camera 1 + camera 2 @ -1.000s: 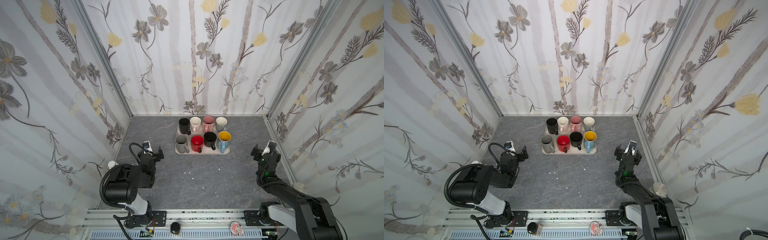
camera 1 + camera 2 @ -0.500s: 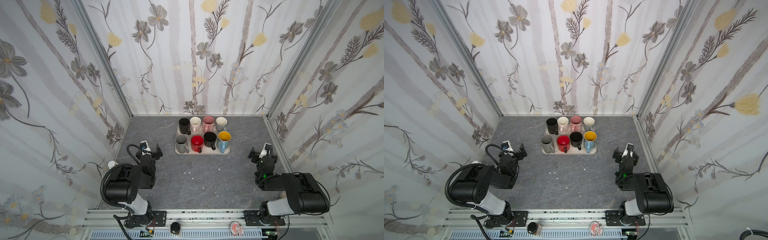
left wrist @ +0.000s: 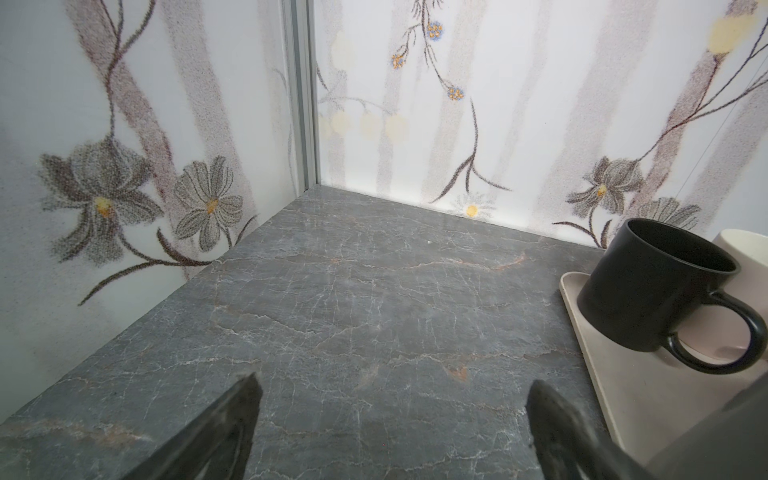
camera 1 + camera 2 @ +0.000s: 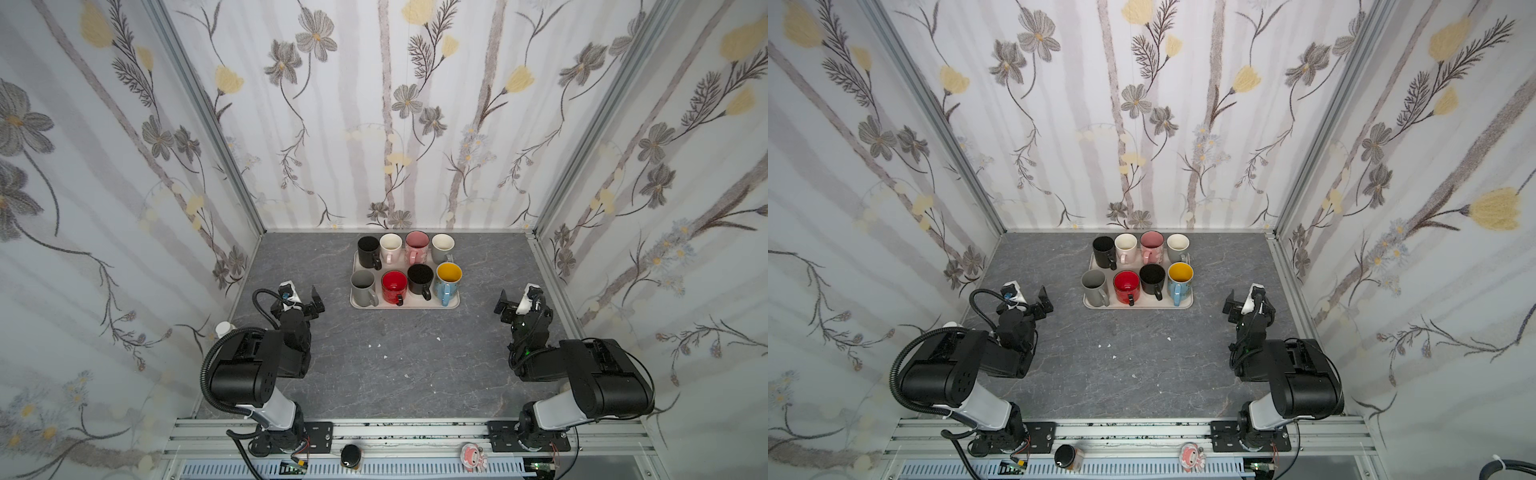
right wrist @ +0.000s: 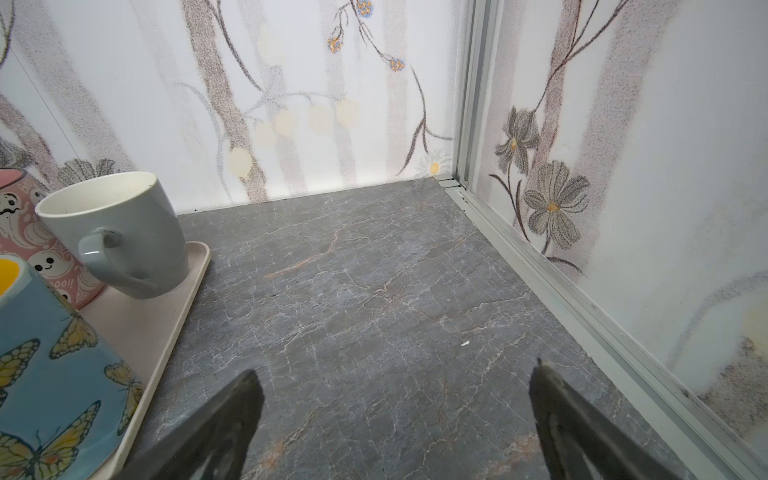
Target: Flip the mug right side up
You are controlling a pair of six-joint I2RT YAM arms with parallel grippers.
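Several mugs stand on a cream tray point(image 4: 405, 305) at the back middle of the table, every one with its opening up: black point(image 4: 368, 251), red point(image 4: 394, 285), and blue with a yellow inside point(image 4: 448, 279) among them. My left gripper point(image 4: 302, 296) sits low to the left of the tray, open and empty; the left wrist view shows its gripper point(image 3: 392, 399) over bare table, with the black mug point(image 3: 648, 291) off to the side. To the right of the tray, my right gripper point(image 4: 519, 297) is open and empty, seen as gripper point(image 5: 395, 390) beside the butterfly mug point(image 5: 50, 374).
Flowered walls close in three sides, with a metal rail point(image 5: 561, 282) along the right wall's foot. The grey marbled table point(image 4: 407, 357) carries a few small white specks. Both arms are folded low near the front rail point(image 4: 407, 432).
The right arm has folded back from a stretched pose into a compact one. Both grippers have barely shifted and stay open. The mugs have not moved.
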